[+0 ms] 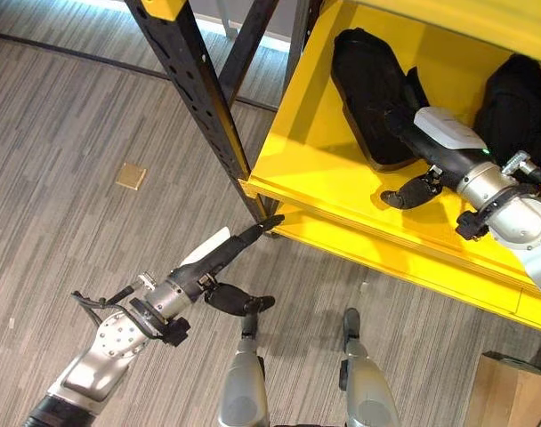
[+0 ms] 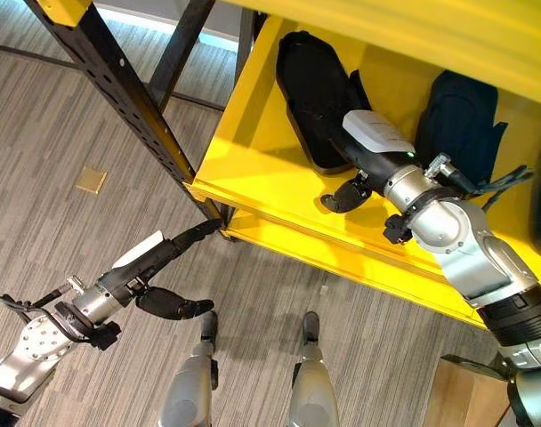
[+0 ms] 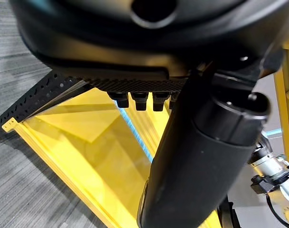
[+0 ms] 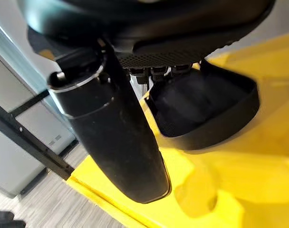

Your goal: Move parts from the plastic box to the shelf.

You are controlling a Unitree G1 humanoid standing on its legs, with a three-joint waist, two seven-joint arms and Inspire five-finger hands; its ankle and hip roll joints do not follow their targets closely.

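Right wrist view: right hand (image 4: 135,156) straight-fingered against black part (image 4: 206,109) on shelf (image 1: 324,169), gripping nothing. Looks rigid, light; best held by rim. Left hand (image 1: 219,258) open, empty.

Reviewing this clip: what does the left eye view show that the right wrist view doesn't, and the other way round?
Left eye view alone: the whole left hand, fingers straight, reaching toward the shelf's front corner; a second black part further right on the shelf; a small tan square on the floor; a cardboard box at lower right.

Right wrist view alone: the near black part's hollow, tray-like inside, seen just past the fingertips.

Both: the yellow shelf, the black upright, the left fingertips, the right hand with straight fingers against that near part.
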